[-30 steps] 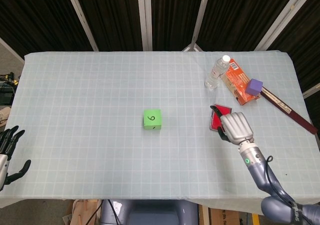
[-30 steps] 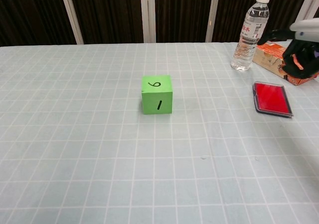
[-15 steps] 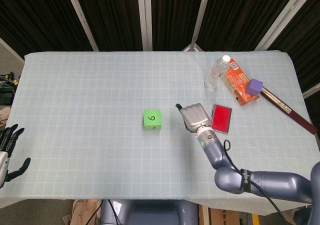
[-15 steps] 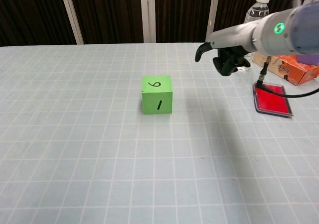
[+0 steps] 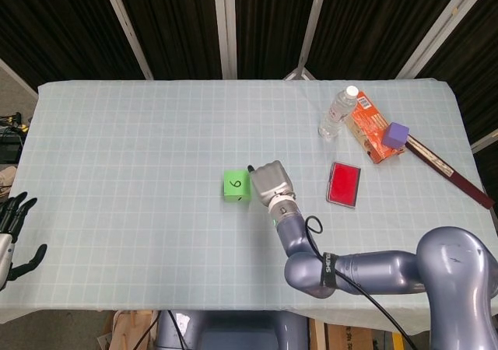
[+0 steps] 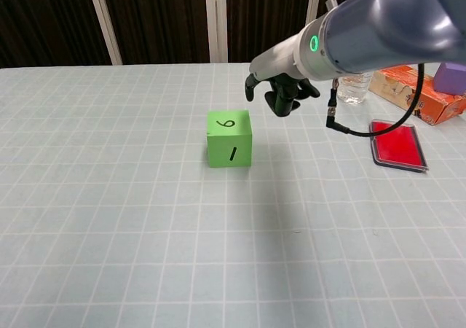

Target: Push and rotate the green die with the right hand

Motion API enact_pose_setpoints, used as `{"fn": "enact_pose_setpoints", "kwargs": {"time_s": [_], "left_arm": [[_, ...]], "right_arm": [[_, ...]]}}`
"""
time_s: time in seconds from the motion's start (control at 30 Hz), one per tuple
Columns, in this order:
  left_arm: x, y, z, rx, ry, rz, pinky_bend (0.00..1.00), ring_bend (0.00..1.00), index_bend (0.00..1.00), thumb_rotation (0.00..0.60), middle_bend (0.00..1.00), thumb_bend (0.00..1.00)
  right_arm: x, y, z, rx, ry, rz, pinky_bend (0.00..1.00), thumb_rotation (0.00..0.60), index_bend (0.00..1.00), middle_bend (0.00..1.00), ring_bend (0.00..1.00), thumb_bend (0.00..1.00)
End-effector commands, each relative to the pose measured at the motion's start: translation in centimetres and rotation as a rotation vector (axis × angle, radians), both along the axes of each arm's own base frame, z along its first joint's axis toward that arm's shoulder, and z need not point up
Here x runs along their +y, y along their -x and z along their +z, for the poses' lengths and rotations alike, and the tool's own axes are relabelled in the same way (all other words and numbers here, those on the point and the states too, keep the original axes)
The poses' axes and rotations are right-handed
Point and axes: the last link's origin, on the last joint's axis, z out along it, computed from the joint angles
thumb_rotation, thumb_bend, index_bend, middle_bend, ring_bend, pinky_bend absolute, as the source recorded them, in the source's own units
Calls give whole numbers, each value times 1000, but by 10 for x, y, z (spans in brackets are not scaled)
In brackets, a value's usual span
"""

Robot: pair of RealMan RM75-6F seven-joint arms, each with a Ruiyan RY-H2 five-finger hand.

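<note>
Green die: the green die [image 5: 236, 185] [image 6: 229, 138] sits near the middle of the table [image 5: 117, 148], flat on one face. It is a cube, so no axis is longer than another.
Die facing: its top face carries a handwritten mark reading 6 or 9; the side toward the chest camera shows a single slanted stroke. Its edges run roughly along the cloth's grid lines.
Right hand: the right hand [image 5: 268, 182] [image 6: 280, 91] hangs above the table, just right of the die and slightly behind it, apart from it in the chest view. Its dark fingers curl inward and downward with nothing in them.
Left hand: the left hand [image 5: 14, 227] shows at the table's left edge, fingers spread, holding nothing.
Surroundings: a red flat case [image 5: 344, 183] [image 6: 396, 144] lies well right of the die. Farther back right stand a clear water bottle [image 5: 335, 113], an orange carton [image 5: 370, 126] and a purple cube [image 5: 395, 134] resting on it.
Surface: pale cloth with a fine square grid, slightly wrinkled.
Die material: matte, sharp-edged, foam-like.
</note>
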Motion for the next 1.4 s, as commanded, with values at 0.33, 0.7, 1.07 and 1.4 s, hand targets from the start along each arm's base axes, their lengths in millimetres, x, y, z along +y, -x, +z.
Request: {"fn": "enact_pose_setpoints", "kwargs": {"time_s": [0.33, 0.7, 1.07, 1.4], "left_arm": [[2, 3, 5, -9, -14, 13, 41, 0, 103, 600, 0, 432], [4, 7, 9, -11, -29, 30, 41, 0, 103, 600, 0, 431], [6, 7, 6, 0, -23, 40, 41, 0, 103, 600, 0, 431], [5, 6, 6, 1, -24, 40, 41, 0, 103, 600, 0, 431]], "right_arm": [[-11, -31, -28, -15, -38, -22, 709, 600, 168, 848, 816, 903], [-20, -35, -43, 3, -55, -40, 709, 600, 168, 848, 815, 903], [-24, -37, -45, 17, -53, -46, 709, 600, 167, 848, 816, 903], [-28, -30, -43, 28, -58, -65, 709, 600, 168, 848, 816, 903]]}}
